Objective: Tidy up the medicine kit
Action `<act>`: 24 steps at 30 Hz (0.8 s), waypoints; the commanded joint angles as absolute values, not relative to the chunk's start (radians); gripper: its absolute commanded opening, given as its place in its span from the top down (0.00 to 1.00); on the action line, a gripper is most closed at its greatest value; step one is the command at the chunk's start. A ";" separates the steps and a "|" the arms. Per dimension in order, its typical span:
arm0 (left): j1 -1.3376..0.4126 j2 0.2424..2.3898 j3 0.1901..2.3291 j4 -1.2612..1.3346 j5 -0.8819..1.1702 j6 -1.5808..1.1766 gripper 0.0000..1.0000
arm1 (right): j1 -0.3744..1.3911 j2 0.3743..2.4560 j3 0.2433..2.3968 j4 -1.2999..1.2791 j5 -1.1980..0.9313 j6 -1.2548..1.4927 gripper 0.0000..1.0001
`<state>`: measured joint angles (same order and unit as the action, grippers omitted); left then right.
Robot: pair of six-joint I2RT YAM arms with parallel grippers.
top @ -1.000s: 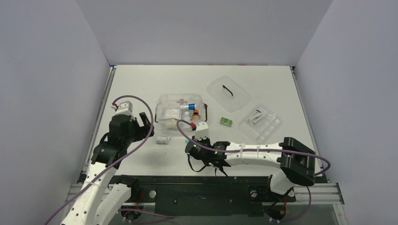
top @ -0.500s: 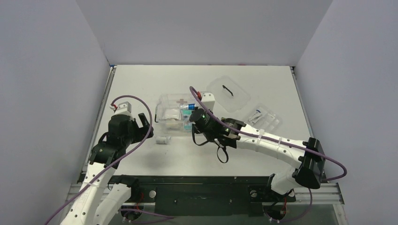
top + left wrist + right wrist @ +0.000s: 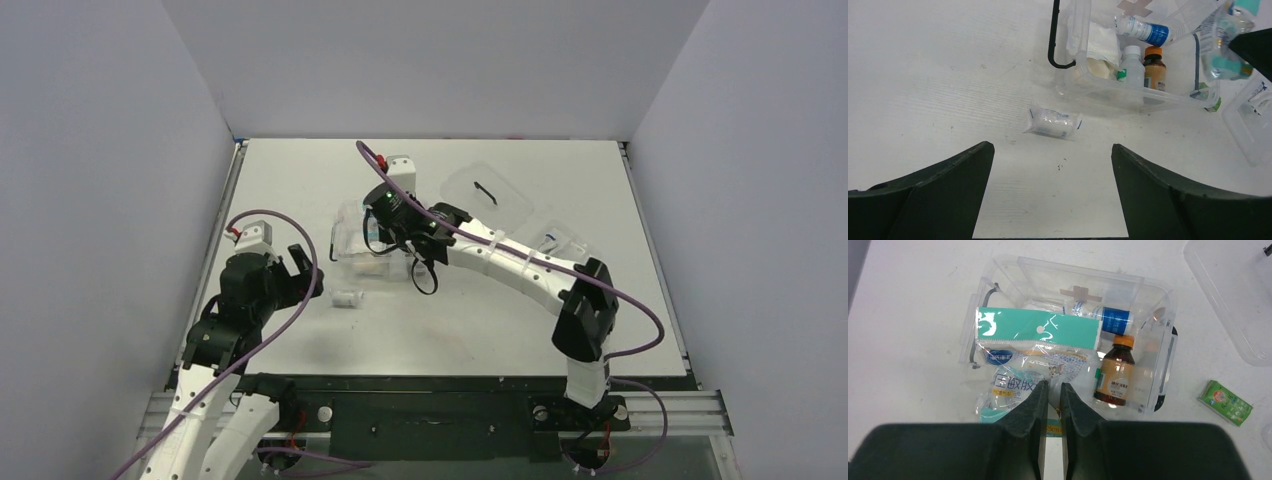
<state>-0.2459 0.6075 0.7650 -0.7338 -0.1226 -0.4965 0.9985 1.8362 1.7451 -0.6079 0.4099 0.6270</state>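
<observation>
Over the kit, right fingers are pinching a clear packet. Left fingers hang wide open above the tabletop near a little white roll.

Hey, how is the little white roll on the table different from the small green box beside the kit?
The white roll is a cylinder on its side in clear wrap; the green box is a flat printed carton. The roll lies near the medicine kit's left end; the box lies beyond its right end. Both rest on the table outside the kit, with nothing holding them.
</observation>
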 commanded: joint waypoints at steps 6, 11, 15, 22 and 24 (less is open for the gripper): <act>-0.246 0.578 0.768 -0.708 -0.110 -0.498 0.14 | 0.960 2.041 1.953 -0.680 0.364 0.610 1.00; -0.247 0.572 0.767 -0.707 -0.110 -0.497 0.14 | 0.943 2.141 2.027 -0.681 0.323 0.636 1.00; -0.247 0.574 0.768 -0.706 -0.112 -0.494 0.14 | 0.934 2.216 2.089 -0.682 0.285 0.659 1.00; -0.247 0.569 0.769 -0.709 -0.116 -0.496 0.14 | 0.914 2.298 2.144 -0.678 0.301 0.689 1.00; -0.247 0.569 0.770 -0.708 -0.117 -0.496 0.14 | 0.906 2.311 2.147 -0.672 0.316 0.699 1.00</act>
<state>-0.2459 0.5793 0.7635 -0.7334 -0.1192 -0.4957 0.9249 2.3028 2.0987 -0.6903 0.2905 0.6670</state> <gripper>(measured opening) 0.866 0.084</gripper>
